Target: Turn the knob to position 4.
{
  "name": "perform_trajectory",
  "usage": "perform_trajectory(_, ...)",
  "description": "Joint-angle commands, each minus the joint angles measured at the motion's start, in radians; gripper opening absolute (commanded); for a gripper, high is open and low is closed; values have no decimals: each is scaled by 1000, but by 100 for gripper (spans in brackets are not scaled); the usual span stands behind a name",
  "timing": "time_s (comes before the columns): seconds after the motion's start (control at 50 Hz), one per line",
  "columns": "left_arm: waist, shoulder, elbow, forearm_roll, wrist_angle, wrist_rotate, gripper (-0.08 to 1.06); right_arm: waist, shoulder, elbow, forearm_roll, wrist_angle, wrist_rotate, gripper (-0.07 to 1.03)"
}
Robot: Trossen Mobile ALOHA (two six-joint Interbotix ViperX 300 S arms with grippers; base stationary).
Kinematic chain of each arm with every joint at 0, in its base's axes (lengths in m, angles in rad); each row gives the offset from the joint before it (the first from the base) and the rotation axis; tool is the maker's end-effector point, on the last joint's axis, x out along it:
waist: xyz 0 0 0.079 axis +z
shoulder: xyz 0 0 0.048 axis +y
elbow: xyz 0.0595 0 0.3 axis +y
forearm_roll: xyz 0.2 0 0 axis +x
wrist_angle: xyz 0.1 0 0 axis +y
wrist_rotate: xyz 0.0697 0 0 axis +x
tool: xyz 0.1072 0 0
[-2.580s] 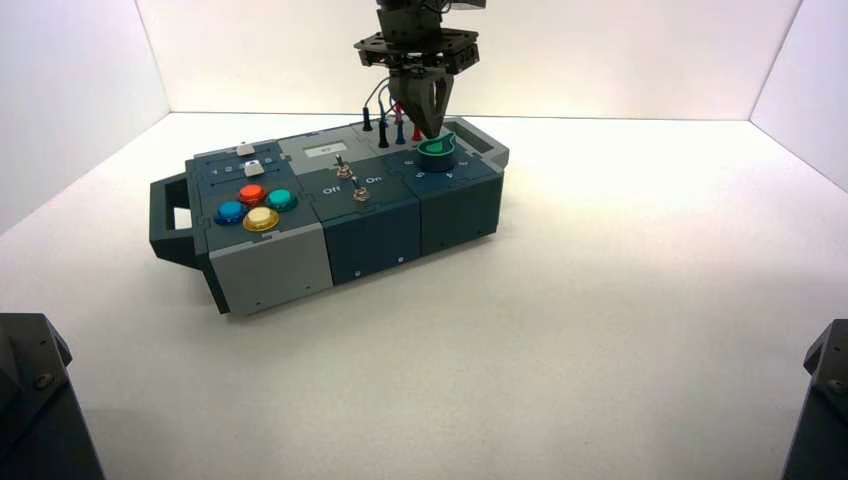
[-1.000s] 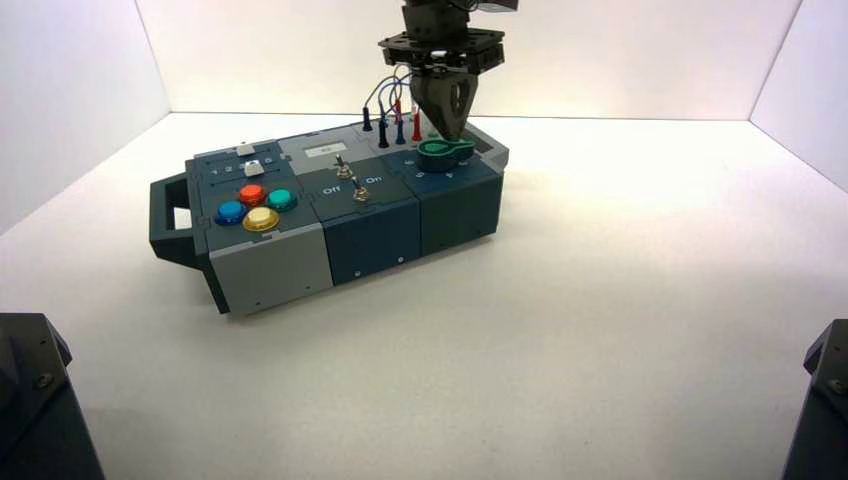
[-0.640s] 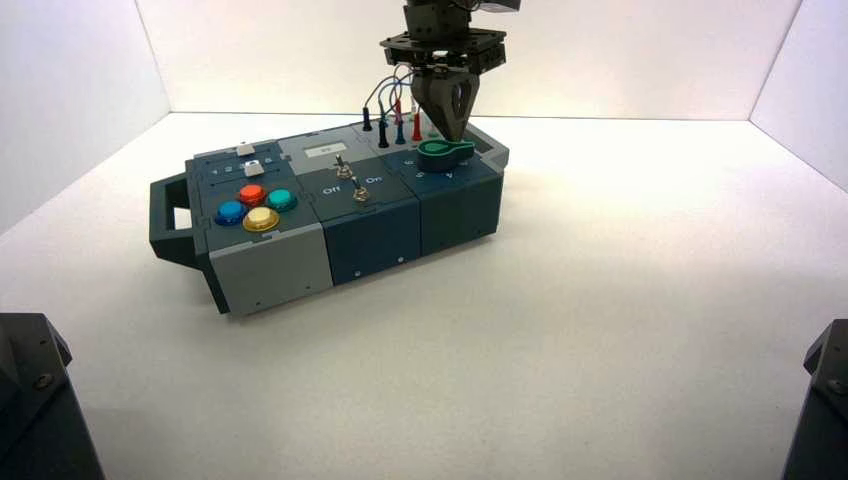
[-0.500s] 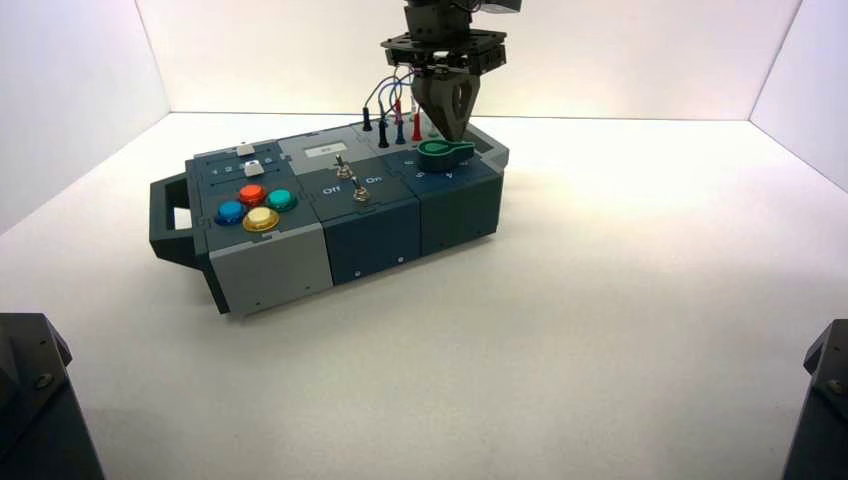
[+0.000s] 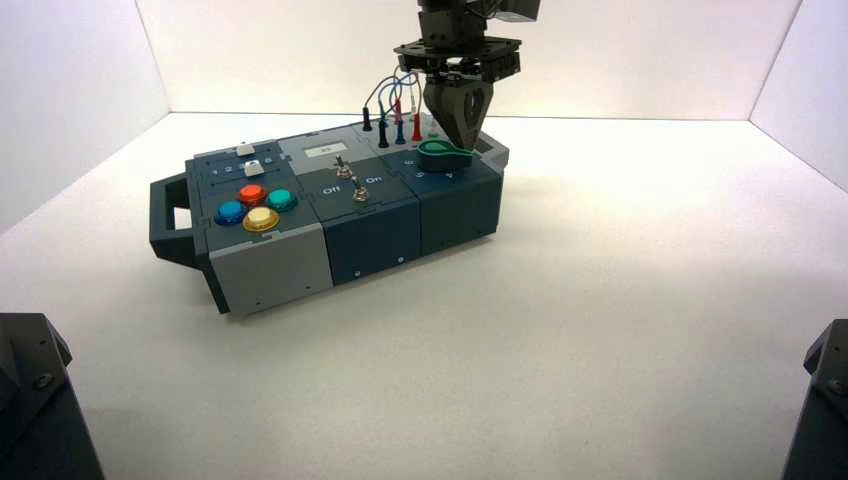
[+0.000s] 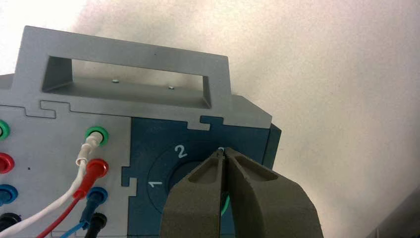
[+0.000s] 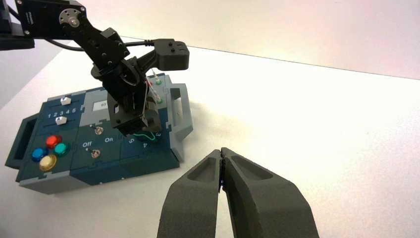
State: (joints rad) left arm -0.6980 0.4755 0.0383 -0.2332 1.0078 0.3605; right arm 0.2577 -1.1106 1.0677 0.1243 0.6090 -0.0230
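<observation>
**Left gripper closed just above the knob**

You have the left gripper (image 5: 462, 140) hanging over the right end of the box (image 5: 300, 262), its fingers (image 6: 257, 198) pressed together with nothing between them. In the high view the tips sit just above the knob's green pointer cap; whether they touch it cannot be told.

The knob (image 5: 443, 155) sits on the dark blue panel at the box's right end, beside the grey handle (image 6: 133, 74). In the left wrist view your closed fingers cover most of it, leaving only a sliver of green at their edge, with the dial numerals 1 and 2 readable beside them. The pointer's position cannot be read.

The banana plugs and wires (image 5: 395, 115) stand just beside the gripper, on the far side of the box.

Your right gripper (image 7: 223, 168) waits well away from the box, above bare table (image 5: 600, 320), its fingers clenched on nothing.
</observation>
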Motion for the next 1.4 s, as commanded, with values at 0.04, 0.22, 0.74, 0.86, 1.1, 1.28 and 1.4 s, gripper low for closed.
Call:
perform_trajectory(0.04, -3, -26, -17, 0, 2, 6, -3, 0, 6, -15, 0, -8, 2, -2)
perform_trajectory(0.22, -6, -28, -14, -2, 8, 6, -3, 2, 6, -15, 0, -8, 2, -2)
perform_trajectory(0.74, -18, -32, -17, -2, 21, 8, -3, 5, 12, -18, 15, 57, 14, -2)
perform_trajectory(0.86, -20, -34, -18, -2, 23, 6, -3, 6, 12, -23, 20, 75, 12, -2)
perform_trajectory(1.1, -18, -29, -23, -2, 23, 8, -3, 43, 40, -34, 26, 94, 12, -2)
perform_trajectory(1.28, -20, -29, -23, 0, 26, 8, -3, 61, 54, -35, 63, 103, 11, -2)
perform_trajectory(1.4, -20, -28, -26, 0, 31, 9, -3, 63, 52, -34, 69, 106, 11, -2)
